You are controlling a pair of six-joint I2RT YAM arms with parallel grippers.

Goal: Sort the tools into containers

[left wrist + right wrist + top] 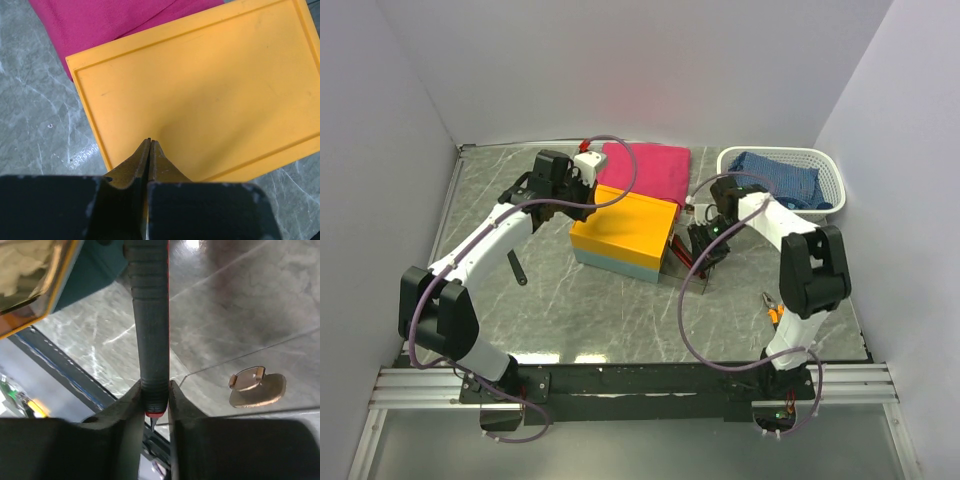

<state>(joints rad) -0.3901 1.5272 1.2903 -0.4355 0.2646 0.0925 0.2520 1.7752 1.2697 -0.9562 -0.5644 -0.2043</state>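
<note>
The box with the orange-yellow top and pale teal base stands mid-table. My left gripper hovers over its left end; in the left wrist view the gripper is shut and empty above the orange lid. My right gripper is just right of the box, low over the table. In the right wrist view the gripper is shut on a black-and-red tool handle, beside the box's corner. A dark tool lies left of the box. Small orange-handled pliers lie at the near right.
The white slotted basket stands at the far right with a blue cloth in it. A pink folded cloth lies behind the box and also shows in the left wrist view. White walls enclose the grey marbled table.
</note>
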